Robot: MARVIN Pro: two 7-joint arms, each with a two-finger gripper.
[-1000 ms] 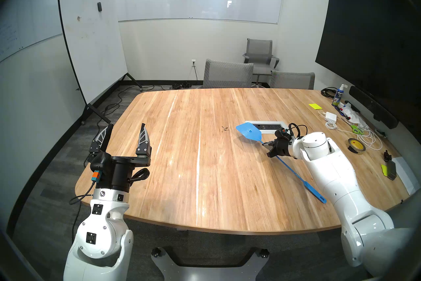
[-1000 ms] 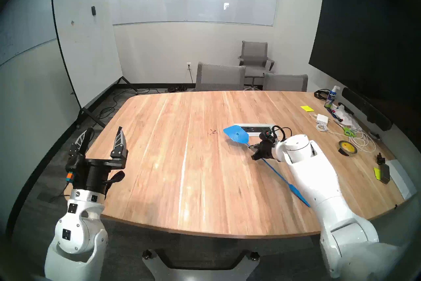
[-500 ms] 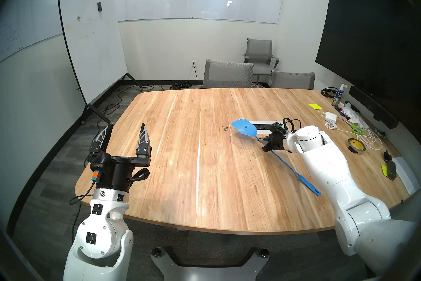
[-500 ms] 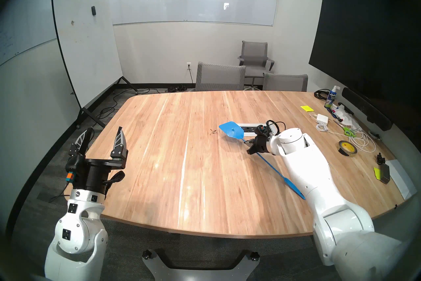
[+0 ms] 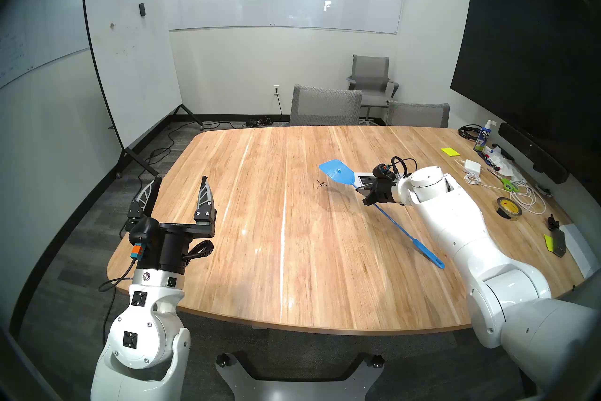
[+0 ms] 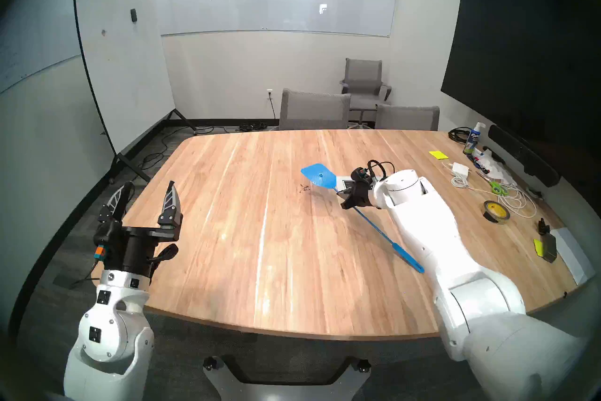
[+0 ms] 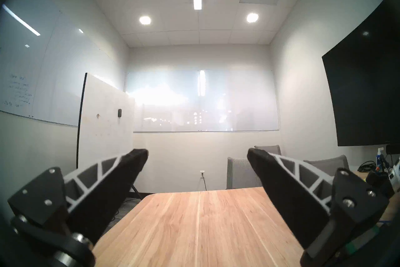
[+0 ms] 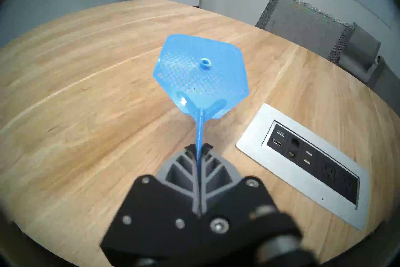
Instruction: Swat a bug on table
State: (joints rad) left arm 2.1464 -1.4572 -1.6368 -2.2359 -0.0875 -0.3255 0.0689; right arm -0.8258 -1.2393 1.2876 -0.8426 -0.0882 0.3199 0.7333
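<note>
- Head stereo left view: the bug (image 5: 322, 184) is a tiny dark speck on the table (image 5: 260, 260). It sits out past the right pincer (image 5: 363, 190), beyond its tips and a bit toward the robot's left.
- The blue swatter (image 5: 338, 174) has its net head up in the air, near the bug but not on it.
- The right pincer is squeezed tight on the swatter's thin stick, close to the head. The long handle sticks out behind the pincer.
- The power outlet panel (image 8: 303, 162) lies just beside that pincer.
- I think the step now is aiming. Next, the head must go over the bug and slap down flat.
- The left pincer (image 5: 180, 187) is wide and holds nothing, far off to the side.
</note>
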